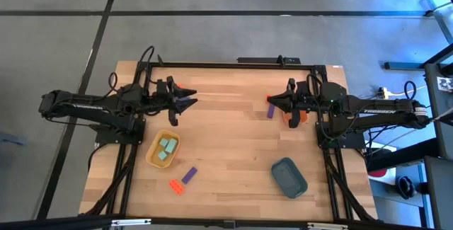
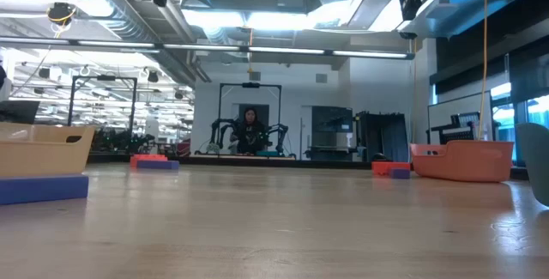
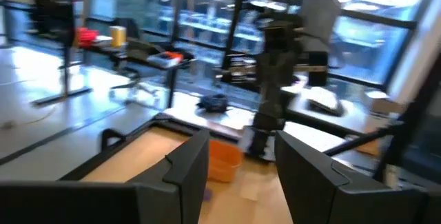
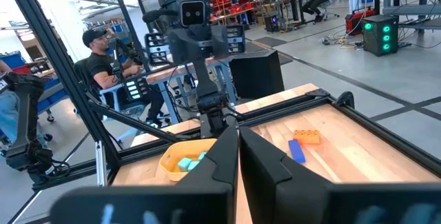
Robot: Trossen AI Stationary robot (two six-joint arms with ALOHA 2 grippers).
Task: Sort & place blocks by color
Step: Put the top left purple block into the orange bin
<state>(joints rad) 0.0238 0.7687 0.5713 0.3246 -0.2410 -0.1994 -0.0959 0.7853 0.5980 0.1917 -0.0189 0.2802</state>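
Note:
My left gripper (image 1: 191, 102) hangs open above the table's far left, nothing between its fingers (image 3: 241, 165). My right gripper (image 1: 270, 102) hangs shut (image 4: 238, 141) above the far right, over a purple block (image 1: 270, 111). Pale teal blocks (image 1: 167, 149) lie in the yellow tray (image 1: 152, 156). A purple block (image 1: 189, 175) and a red-orange block (image 1: 176, 186) lie on the table near the front. In the right wrist view, another red-orange block (image 4: 305, 136) and purple block (image 4: 296, 150) lie side by side on the table near the left arm.
An orange tray (image 1: 296, 119) stands under the right arm's wrist. A dark teal tray (image 1: 289, 177) sits at the near right. The wooden table's middle (image 1: 226, 138) is bare. People sit in the room beyond the table (image 4: 103, 62).

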